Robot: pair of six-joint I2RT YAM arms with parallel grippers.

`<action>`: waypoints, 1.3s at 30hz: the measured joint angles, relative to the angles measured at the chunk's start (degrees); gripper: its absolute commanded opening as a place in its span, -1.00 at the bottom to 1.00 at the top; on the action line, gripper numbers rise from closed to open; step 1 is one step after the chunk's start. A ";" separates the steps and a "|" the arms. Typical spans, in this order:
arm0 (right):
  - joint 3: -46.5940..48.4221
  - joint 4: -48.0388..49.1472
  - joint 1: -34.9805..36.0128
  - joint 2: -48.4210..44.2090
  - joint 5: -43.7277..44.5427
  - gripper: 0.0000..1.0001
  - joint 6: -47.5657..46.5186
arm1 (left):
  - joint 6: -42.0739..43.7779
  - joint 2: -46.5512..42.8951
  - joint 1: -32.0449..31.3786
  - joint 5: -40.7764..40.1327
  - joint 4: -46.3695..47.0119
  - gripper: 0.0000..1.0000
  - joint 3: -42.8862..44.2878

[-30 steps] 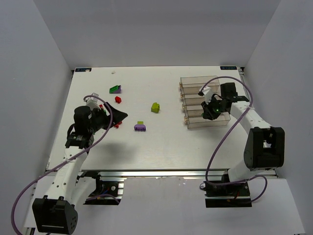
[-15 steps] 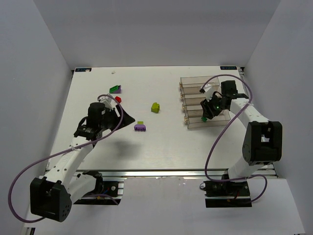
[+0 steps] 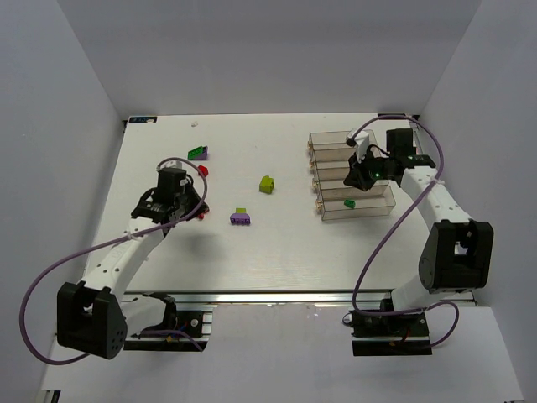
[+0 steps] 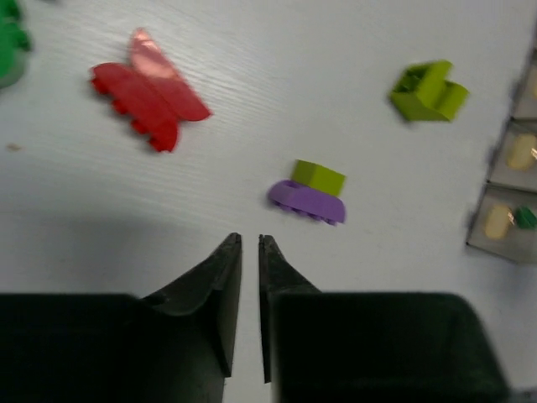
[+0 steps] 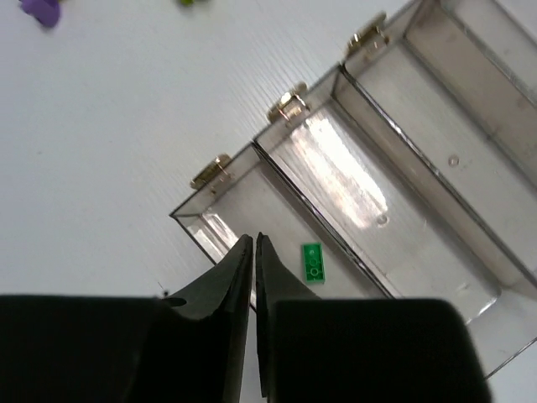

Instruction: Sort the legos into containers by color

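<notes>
Closest to the near edge: left tool (image 4: 249, 243) clenched on nothing, well above the left half of the worktop (image 3: 277, 252). Just beyond, purple lego (image 4: 307, 201) capped with a yellow-green piece (image 4: 319, 176). Further on, yellow-green lego (image 4: 428, 91) and red winged lego (image 4: 149, 101), then green lego (image 3: 198, 153) nearest the far edge. By the right edge, right tool (image 5: 253, 239) likewise pinched empty above the containers (image 3: 373, 164), with a small green lego (image 5: 312, 262) lying in the nearest bin. Probably feather-light, rigid, slick plastic: pinch squarely across flat side walls, or risk squirting it out.
</notes>
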 measured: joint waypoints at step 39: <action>-4.39 3.32 0.02 -3.98 -5.99 -0.38 2.64 | 17.25 38.69 12.83 -18.01 -7.48 -0.05 22.62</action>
